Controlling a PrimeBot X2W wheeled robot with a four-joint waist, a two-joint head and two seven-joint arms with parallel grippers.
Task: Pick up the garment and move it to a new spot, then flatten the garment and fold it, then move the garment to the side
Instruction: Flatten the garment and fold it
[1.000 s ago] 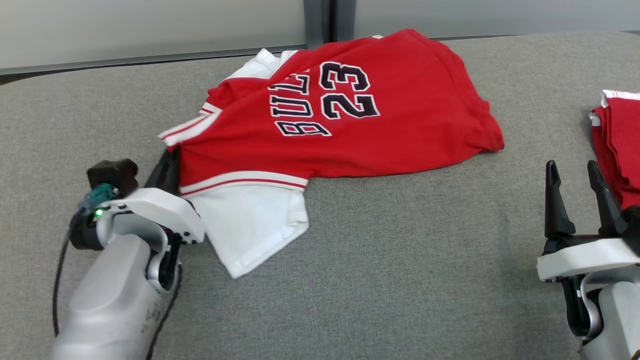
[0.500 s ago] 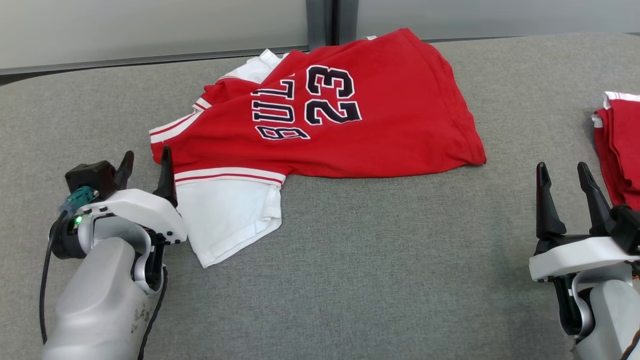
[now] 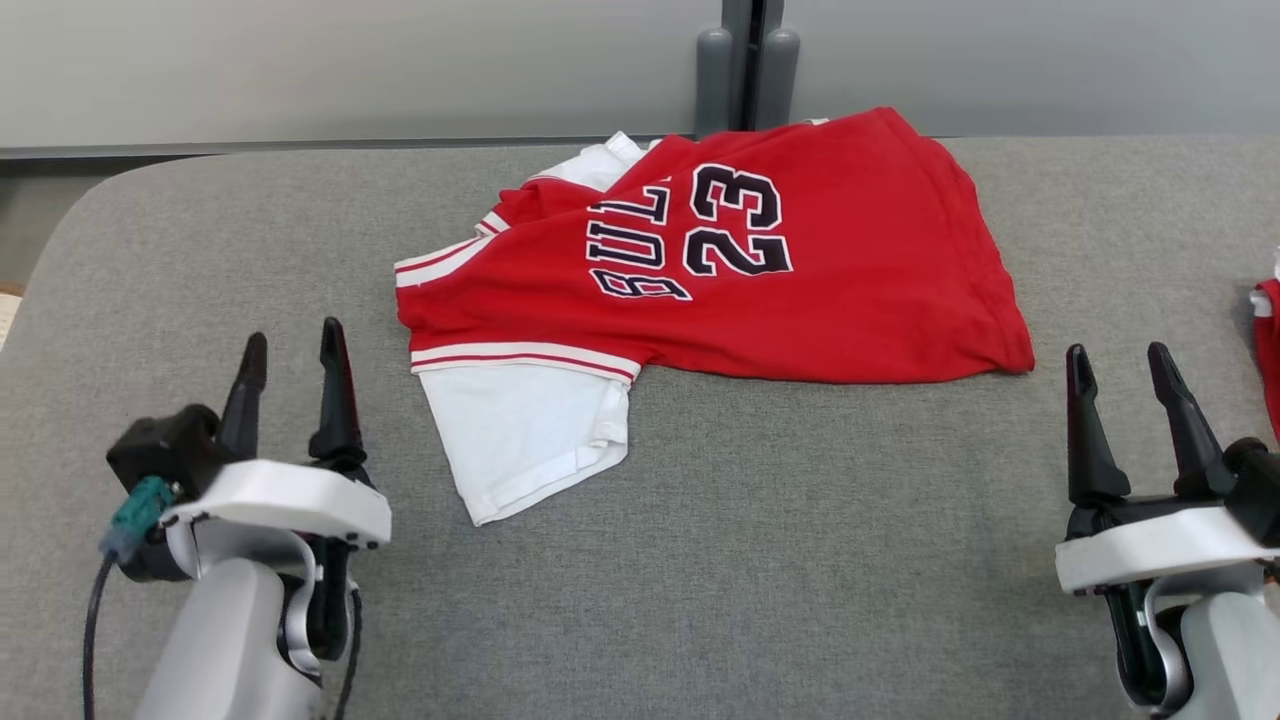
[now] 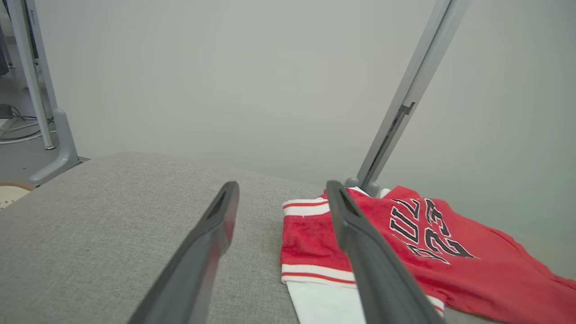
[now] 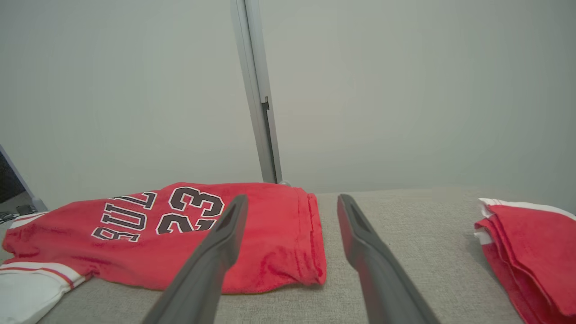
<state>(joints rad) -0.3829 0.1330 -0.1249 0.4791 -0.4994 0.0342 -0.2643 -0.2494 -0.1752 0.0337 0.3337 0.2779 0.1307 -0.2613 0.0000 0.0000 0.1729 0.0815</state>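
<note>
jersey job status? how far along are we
Done: the jersey lies unheld on the grey surface. In hand: nothing; the left gripper and right gripper are open, both clear of it. Left: it is bunched at one end with a white sleeve sticking out, so flattening looks unfinished, then fold and move aside, perhaps by the folded red pile.

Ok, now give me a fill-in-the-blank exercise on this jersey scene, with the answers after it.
1. The red jersey bears the number ____.
2. Its sleeve nearest the left gripper is coloured ____.
3. The left gripper and the right gripper both stand ____, holding nothing.
4. The folded red garments lie nearest the ____ gripper.
Answers: 23; white; open; right.
</note>
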